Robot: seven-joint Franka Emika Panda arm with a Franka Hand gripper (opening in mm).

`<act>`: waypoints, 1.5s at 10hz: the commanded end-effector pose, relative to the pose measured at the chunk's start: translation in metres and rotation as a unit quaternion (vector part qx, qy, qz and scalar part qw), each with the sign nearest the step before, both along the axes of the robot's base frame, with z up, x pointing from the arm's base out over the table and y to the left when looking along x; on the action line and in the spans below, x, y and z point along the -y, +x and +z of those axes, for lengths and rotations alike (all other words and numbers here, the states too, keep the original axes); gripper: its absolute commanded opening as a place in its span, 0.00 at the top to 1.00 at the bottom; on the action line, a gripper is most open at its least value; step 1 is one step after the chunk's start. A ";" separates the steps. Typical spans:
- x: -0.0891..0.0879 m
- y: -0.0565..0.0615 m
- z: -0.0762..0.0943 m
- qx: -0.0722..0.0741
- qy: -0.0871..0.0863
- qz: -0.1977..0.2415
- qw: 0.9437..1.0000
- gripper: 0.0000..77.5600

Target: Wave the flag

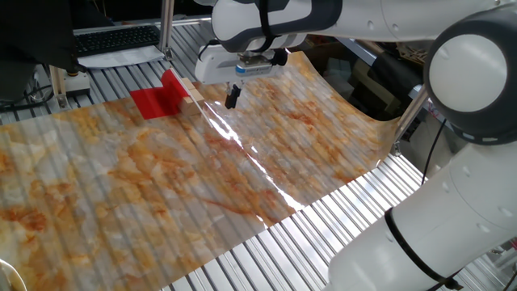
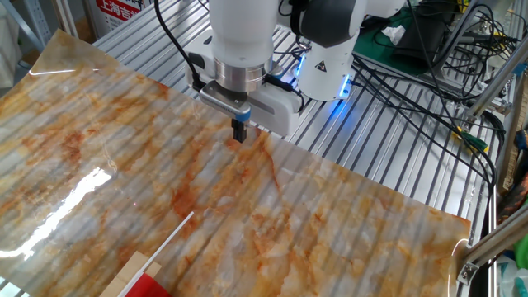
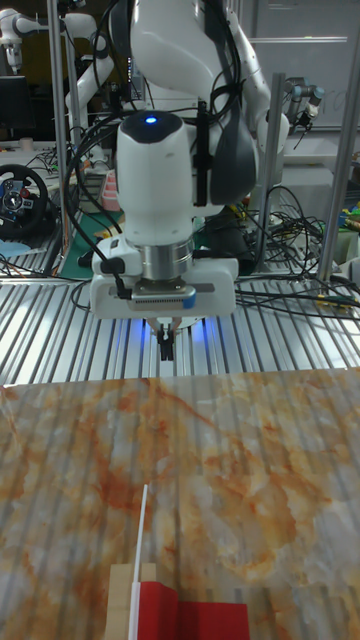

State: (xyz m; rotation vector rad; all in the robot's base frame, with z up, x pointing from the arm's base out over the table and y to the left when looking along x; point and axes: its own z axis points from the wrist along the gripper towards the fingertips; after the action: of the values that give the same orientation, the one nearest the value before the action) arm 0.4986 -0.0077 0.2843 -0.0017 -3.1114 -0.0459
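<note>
A robotics lab. The surface [image 2: 388, 124] is ribbed aluminium profile, partly covered by an orange-marbled sheet [image 1: 161, 178]. Bundles of black cables [image 2: 437, 49] sprawl at two o'clock in the other fixed view. A keyboard [image 1: 113, 38] sits at eleven o'clock in one fixed view. The tall fixed view shows metal frame posts [image 3: 340, 140], a second white robot arm [image 3: 20, 25] at eleven o'clock and a steering wheel controller [image 3: 20, 195] at nine o'clock.
</note>
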 end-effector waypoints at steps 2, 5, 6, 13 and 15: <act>0.001 -0.001 -0.002 -0.003 0.001 -0.009 1.000 1.00; -0.002 -0.005 -0.011 -0.003 -0.002 -0.021 1.000 1.00; -0.003 -0.006 -0.013 -0.002 -0.003 -0.018 1.000 1.00; 0.006 0.005 -0.036 0.046 -0.026 -0.045 0.998 1.00; 0.007 0.005 -0.036 0.044 -0.036 -0.037 0.998 1.00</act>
State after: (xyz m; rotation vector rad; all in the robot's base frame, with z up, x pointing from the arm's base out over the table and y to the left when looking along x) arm 0.4989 -0.0123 0.2523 -0.1152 -3.1727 0.0242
